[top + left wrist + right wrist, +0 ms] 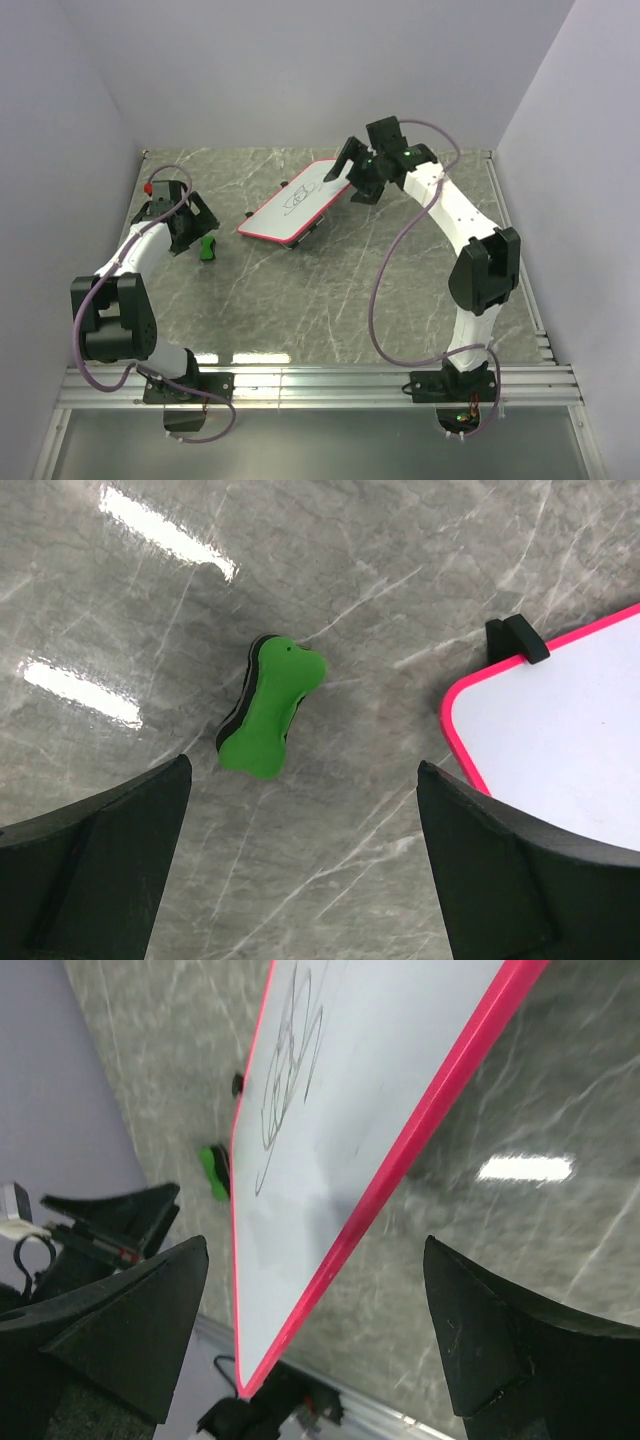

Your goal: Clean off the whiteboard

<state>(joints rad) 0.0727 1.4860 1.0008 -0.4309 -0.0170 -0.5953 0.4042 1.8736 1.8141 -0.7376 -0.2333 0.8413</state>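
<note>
Underneath everything lies a grey, marble-patterned worktop with pale walls on three sides. Two white and black robot arms rise from its near edge, one at each side.

The flat white whiteboard with a thin red rim and rounded corners sits at the far middle of the worktop, set at a slant, with its right end farther back than its left end. Black scribbled marker lines cross its middle.

The right gripper is at the board's far right end. In the right wrist view its black fingers stand wide apart and hold nothing, and the board's red edge runs between them. They do not touch it.

The left gripper is over the worktop to the left of the board. Its fingers are also spread wide and hold nothing.

A small green bone-shaped block with a black underside lies flat on the worktop below them, near the board's rounded corner but apart from it. A small black foot juts out from under that corner.
</note>
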